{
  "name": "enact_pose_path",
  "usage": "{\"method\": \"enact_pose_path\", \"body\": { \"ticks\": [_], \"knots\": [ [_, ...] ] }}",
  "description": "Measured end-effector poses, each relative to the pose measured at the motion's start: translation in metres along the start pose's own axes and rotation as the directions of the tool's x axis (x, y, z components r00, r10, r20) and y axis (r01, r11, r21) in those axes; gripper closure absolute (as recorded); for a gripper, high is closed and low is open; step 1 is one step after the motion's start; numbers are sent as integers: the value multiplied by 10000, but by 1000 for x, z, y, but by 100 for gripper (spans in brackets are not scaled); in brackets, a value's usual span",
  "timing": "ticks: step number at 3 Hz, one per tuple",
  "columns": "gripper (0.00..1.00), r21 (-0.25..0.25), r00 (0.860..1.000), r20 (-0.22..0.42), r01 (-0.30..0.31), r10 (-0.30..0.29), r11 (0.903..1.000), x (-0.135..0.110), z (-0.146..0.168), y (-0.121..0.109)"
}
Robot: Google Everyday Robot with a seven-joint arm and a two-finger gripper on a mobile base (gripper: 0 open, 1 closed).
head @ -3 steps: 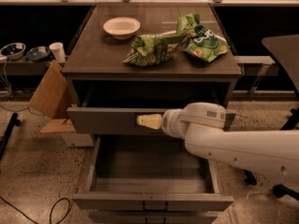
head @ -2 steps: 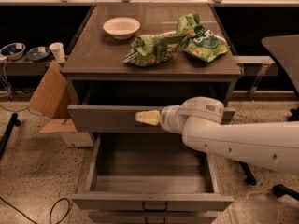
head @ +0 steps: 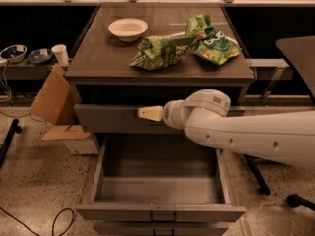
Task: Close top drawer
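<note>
Two drawers stand out of the grey cabinet (head: 98, 63): the top drawer (head: 106, 118), just under the cabinet's top and out only a little, and a lower drawer (head: 123, 213) pulled far out toward the camera, showing nothing inside. The gripper (head: 150, 113) sits against the top drawer's front panel, near its middle, at the end of the white arm (head: 246, 132) that reaches in from the cabinet's right side. Whether the gripper is open or closed cannot be told, and it seems to press rather than hold.

The step in hand looks like the push itself. The panel is not yet flush with the cabinet face, so the next move calls for a further straight push inward, kept square so the drawer does not skew.

Compared with a second ago, the panel and the gripper have both moved back toward the cabinet. A white bowl (head: 127, 28) and green snack bags (head: 162, 53) on the cabinet's top have not shifted.
</note>
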State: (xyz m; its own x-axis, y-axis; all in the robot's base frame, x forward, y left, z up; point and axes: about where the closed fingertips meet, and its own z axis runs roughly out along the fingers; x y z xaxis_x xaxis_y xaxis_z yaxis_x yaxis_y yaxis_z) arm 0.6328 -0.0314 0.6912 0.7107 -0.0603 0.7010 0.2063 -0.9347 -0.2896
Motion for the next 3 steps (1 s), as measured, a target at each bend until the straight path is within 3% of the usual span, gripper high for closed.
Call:
{"method": "enact_pose_path", "body": {
  "ticks": [2,3],
  "knots": [
    [0,264,9999,-163,54,-50,9996,21,11,-9],
    [0,272,9999,-166,54,-49,9996,20,10,-10]
  ]
}}
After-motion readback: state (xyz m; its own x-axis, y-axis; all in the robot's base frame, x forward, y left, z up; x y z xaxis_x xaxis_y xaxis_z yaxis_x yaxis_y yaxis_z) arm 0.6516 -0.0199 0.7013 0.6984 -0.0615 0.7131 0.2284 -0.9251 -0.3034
